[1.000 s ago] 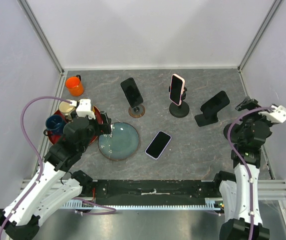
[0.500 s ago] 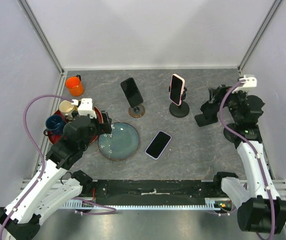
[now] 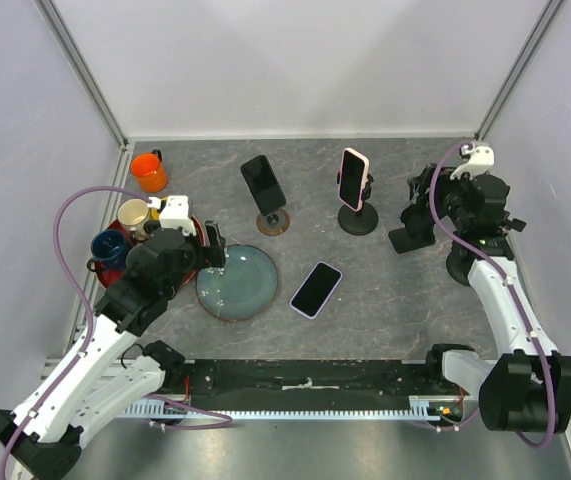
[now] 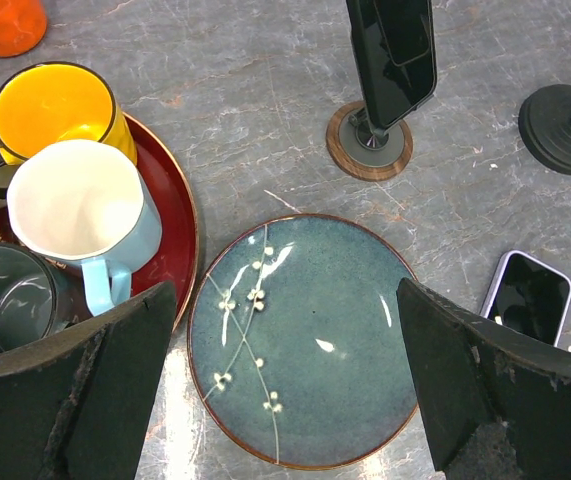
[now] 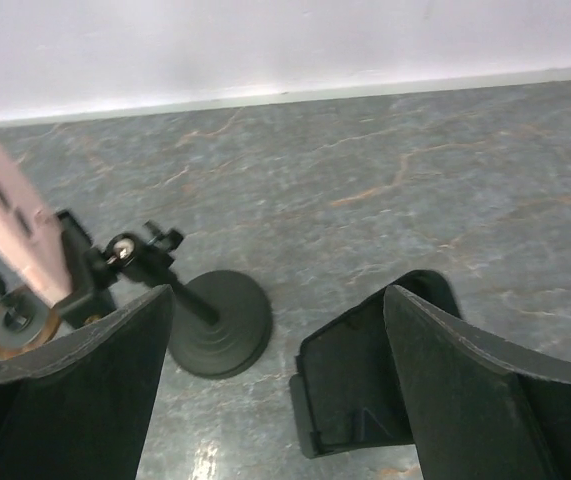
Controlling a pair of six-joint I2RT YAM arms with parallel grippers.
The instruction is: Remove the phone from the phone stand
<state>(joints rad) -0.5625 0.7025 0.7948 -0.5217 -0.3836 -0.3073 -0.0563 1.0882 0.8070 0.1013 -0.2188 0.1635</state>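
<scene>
Both fingers of my right gripper (image 3: 427,192) stand apart just above the black phone (image 3: 415,213) propped on its stand (image 3: 402,241) at three o'clock, presumably to pinch it; my left gripper (image 4: 287,290) hangs spread too.

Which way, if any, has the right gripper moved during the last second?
Yes. The right gripper swung left and farther back in the top view, ending over the black phone stand, which stayed put.

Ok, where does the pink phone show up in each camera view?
Top external: the pink phone is back centre, upright on its stand.
Left wrist: not in view.
Right wrist: at the left edge.
Shared landmark: that stand's round black base.
</scene>
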